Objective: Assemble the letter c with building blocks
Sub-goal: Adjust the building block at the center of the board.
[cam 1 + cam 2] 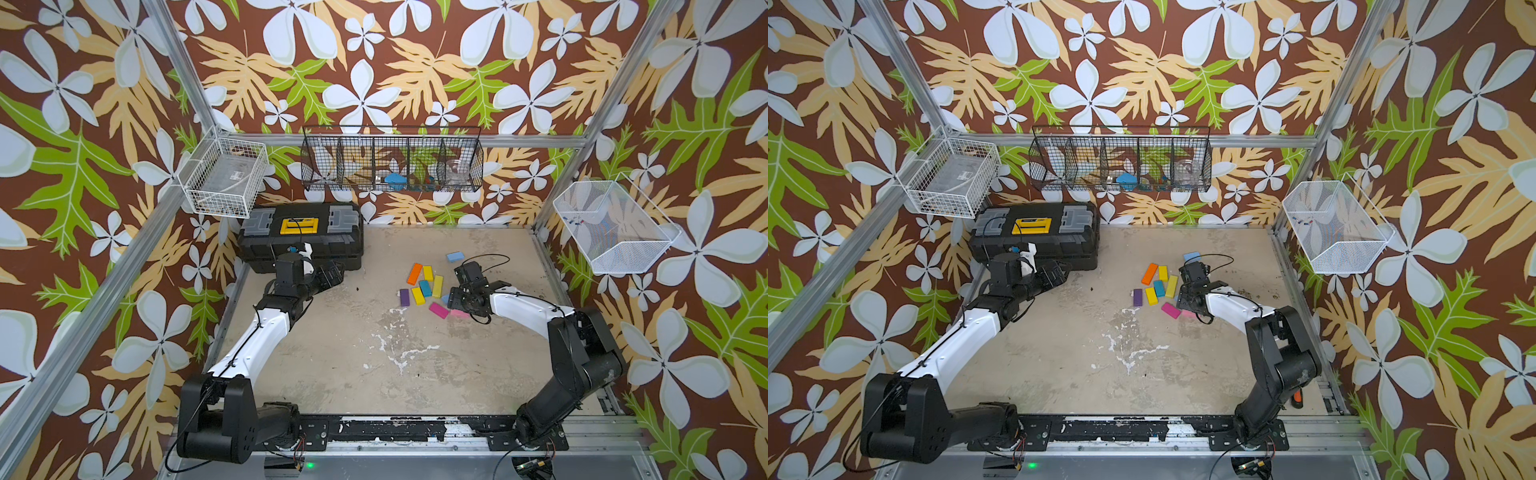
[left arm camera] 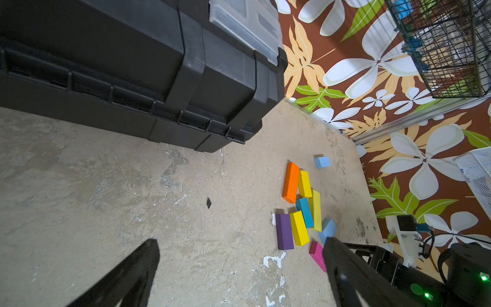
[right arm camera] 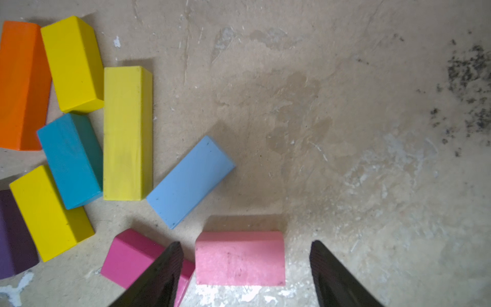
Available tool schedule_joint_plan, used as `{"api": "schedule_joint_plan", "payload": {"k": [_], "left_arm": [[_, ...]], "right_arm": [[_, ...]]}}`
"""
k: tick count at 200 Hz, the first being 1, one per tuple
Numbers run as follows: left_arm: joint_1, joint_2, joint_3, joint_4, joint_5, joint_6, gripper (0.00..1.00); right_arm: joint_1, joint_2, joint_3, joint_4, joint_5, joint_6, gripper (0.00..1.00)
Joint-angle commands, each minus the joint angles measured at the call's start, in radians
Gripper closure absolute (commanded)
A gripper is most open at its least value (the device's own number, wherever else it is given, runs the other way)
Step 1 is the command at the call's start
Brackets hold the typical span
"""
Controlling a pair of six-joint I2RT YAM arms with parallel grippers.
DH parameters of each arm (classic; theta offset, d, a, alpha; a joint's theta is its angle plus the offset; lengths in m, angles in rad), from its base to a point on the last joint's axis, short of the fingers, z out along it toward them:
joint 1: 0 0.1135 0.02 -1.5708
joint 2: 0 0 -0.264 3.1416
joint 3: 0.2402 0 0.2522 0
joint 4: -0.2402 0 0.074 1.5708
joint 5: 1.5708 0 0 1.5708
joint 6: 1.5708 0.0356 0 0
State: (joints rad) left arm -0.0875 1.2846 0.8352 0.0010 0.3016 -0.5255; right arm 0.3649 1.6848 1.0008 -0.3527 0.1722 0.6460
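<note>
As fingers (image 3: 162,276) gape, pink block (image 3: 239,257) lies between.

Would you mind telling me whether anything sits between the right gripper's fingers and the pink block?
Nothing visible does: the right gripper straddles the pink block with clear gaps either side, though the magenta block crowds one finger.

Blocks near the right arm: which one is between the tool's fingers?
The pale pink block, the only one straddled by the right tool; the magenta block lies outside its jaws.
</note>
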Motion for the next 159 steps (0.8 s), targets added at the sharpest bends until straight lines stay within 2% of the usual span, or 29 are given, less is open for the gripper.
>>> {"api": "schedule_joint_plan", "payload": {"k": [1, 159], "left_arm": [[-0.001, -0.003, -0.004, 0.002, 0.015, -0.005, 0.0], [-0.001, 0.007, -0.022, 0.019, 0.021, -0.03, 0.0]], "right_arm": [[0.001, 0.012, -0.002, -0.001, -0.009, -0.029, 0.26], [0.006, 0.029, -0.042, 0.037, -0.049, -0.07, 0.25]]}}
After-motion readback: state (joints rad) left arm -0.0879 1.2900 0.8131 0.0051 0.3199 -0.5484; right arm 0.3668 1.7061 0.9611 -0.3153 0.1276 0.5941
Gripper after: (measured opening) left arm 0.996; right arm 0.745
